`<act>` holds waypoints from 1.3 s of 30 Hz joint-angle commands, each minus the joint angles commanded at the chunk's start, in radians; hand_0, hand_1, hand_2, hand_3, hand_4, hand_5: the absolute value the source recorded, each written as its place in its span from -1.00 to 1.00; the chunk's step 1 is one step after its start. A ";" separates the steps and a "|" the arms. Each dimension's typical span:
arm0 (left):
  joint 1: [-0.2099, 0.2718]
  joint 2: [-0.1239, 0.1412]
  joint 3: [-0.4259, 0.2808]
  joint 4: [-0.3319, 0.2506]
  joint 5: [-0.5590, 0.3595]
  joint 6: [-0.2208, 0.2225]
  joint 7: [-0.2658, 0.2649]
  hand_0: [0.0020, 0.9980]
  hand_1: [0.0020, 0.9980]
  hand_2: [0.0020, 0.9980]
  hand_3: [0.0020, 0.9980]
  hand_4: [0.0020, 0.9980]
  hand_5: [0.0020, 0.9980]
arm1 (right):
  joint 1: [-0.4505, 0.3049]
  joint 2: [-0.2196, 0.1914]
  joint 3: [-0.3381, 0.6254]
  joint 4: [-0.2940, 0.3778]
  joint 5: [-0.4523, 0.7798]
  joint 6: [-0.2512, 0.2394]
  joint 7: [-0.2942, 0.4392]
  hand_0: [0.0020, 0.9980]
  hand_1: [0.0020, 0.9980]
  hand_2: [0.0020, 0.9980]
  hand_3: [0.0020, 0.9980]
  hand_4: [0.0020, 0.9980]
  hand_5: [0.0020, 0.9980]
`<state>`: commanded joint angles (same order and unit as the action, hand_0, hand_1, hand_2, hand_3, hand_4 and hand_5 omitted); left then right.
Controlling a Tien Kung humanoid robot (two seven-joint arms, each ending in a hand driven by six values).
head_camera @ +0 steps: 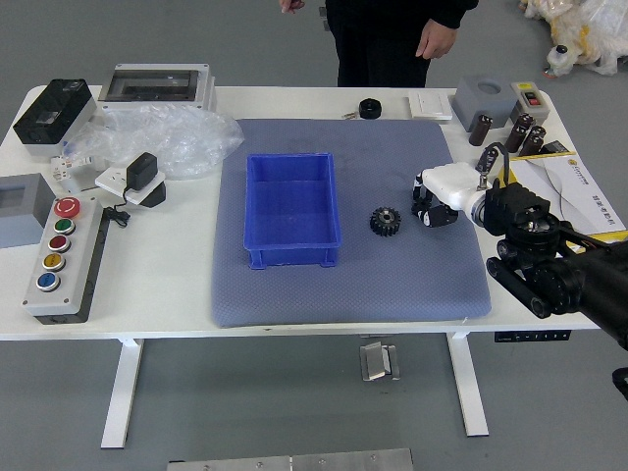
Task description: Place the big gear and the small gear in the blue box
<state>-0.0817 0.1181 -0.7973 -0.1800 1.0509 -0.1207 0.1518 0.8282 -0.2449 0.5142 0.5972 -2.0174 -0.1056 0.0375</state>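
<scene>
Right hand low over the mat, a black gear near it.
The robot's right hand (451,184), white and black, reaches in from the right over the right part of the blue-grey mat (285,296); whether it is released, clenched or grasping something, I cannot tell. A black toothed gear (385,222) lies on the mat between that hand and the blue box (291,210), outside the box and apart from it; whether it is the big or the small one is unclear. At the table's far side stands a person in black (388,34), one hand (436,39) hanging beside the body, the other (292,5) partly cut off by the top edge.
</scene>
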 joint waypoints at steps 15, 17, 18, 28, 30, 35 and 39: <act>0.001 0.002 -0.003 0.000 -0.001 0.000 -0.001 0.72 0.67 0.63 0.67 0.42 -0.39 | 0.005 -0.014 0.011 0.013 -0.011 -0.008 -0.001 0.16 -0.12 -0.02 0.23 -0.01 -0.63; 0.001 0.002 -0.003 0.000 -0.001 0.000 -0.001 0.72 0.67 0.63 0.67 0.42 -0.39 | 0.007 -0.019 0.013 0.017 -0.012 -0.007 -0.001 0.16 -0.12 -0.02 0.23 -0.01 -0.63; 0.001 0.003 -0.004 0.000 -0.001 0.000 -0.001 0.72 0.67 0.63 0.67 0.42 -0.39 | 0.008 -0.022 0.014 0.020 -0.013 -0.007 -0.002 0.16 -0.12 -0.02 0.23 -0.01 -0.63; 0.004 0.008 -0.007 0.000 -0.003 0.001 -0.002 0.72 0.67 0.63 0.67 0.42 -0.39 | 0.020 -0.067 0.033 0.104 -0.034 0.002 -0.014 0.17 -0.12 -0.01 0.23 -0.02 -0.65; 0.005 0.009 -0.008 0.000 -0.003 0.001 -0.002 0.72 0.67 0.63 0.67 0.42 -0.39 | 0.022 -0.076 0.035 0.126 -0.038 0.004 -0.018 0.17 -0.12 -0.01 0.23 -0.02 -0.65; 0.006 0.013 -0.010 0.000 -0.003 0.001 -0.002 0.72 0.67 0.63 0.67 0.42 -0.39 | 0.030 -0.103 0.041 0.208 -0.050 0.010 -0.031 0.20 -0.12 -0.01 0.23 -0.03 -0.69; 0.006 0.015 -0.012 0.000 -0.001 0.001 -0.002 0.72 0.67 0.63 0.67 0.42 -0.39 | 0.034 -0.120 0.045 0.283 -0.063 0.015 -0.042 0.20 -0.11 -0.01 0.24 -0.03 -0.70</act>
<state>-0.0754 0.1332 -0.8088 -0.1800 1.0495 -0.1198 0.1495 0.8626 -0.3652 0.5595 0.8800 -2.0806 -0.0911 -0.0048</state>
